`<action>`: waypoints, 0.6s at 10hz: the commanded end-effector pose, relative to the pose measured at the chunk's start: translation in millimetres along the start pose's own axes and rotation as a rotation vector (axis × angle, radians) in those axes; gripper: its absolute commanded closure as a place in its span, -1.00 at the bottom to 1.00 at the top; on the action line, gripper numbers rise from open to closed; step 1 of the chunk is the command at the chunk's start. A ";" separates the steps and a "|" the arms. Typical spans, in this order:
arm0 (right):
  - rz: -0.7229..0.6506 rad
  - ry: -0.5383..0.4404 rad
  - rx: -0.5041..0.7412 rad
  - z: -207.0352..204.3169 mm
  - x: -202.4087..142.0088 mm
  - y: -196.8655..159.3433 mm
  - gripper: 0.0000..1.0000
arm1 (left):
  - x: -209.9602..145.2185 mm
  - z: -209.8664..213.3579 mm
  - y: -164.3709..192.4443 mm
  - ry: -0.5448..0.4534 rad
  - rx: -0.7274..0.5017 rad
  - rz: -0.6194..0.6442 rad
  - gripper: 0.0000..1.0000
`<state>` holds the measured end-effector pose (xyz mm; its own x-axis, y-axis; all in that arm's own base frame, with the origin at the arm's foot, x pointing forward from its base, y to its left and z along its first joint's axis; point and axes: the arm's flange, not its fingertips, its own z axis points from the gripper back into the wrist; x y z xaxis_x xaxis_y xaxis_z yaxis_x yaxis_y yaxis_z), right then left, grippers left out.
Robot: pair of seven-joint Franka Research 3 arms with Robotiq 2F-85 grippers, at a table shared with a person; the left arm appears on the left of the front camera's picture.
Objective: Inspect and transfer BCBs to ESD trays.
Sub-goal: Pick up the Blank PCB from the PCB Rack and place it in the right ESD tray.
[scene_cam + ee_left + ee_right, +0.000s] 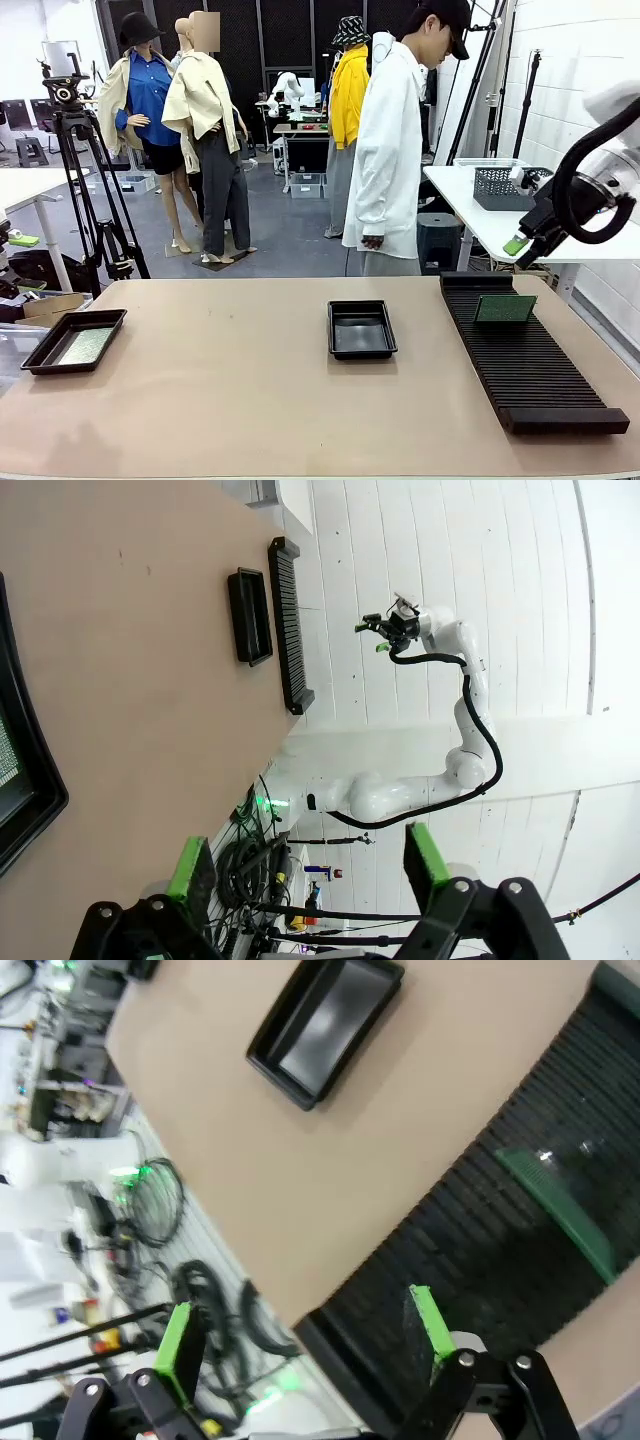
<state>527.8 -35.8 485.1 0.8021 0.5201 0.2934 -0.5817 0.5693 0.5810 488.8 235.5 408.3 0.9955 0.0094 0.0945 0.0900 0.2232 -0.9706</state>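
Green BCB (504,308): upright in rack (540,380), bench's right edge.
Right end effector (522,243), left end effector (308,858): wide, empty.
Risk: skewed pinch could jam BCB in rack.

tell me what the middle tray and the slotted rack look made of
Middle tray: probably moulded plastic, glossy black; its floor shows a pale sheen. Slotted rack: likely plastic too, duller black, with fine parallel ribs; the exact material is unclear.

BCB (504,308) in rack (540,380), right of tray (362,354)

Bright even light, right wrist view blurred
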 end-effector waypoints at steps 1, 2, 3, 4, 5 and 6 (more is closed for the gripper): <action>0.161 0.015 -0.137 3.6 16.9 -4.6 -1.00 | -0.4 0.9 -0.7 0.000 -0.002 -0.001 -1.00; 0.246 0.063 -0.216 3.4 25.4 -6.1 -1.00 | -0.4 0.9 -0.7 0.000 -0.002 -0.001 -1.00; 0.322 0.139 -0.292 4.0 35.5 -8.6 -1.00 | -0.4 0.9 -0.7 0.000 -0.002 -0.001 -1.00; 0.410 0.238 -0.367 4.9 42.1 -8.9 -1.00 | -0.4 0.9 -0.7 0.000 -0.002 -0.001 -1.00; 0.497 0.304 -0.458 6.1 47.2 -10.8 -1.00 | -0.4 0.9 -0.7 0.000 -0.002 -0.001 -1.00; 0.574 0.370 -0.534 3.2 46.9 -12.0 -1.00 | -0.4 0.9 -0.7 0.000 -0.002 -0.001 -1.00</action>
<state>572.9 -19.4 501.7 0.3869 0.9108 0.1441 -0.9221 0.3811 0.0670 488.8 235.5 408.1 0.9955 0.0093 0.0941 0.0897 0.2231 -0.9707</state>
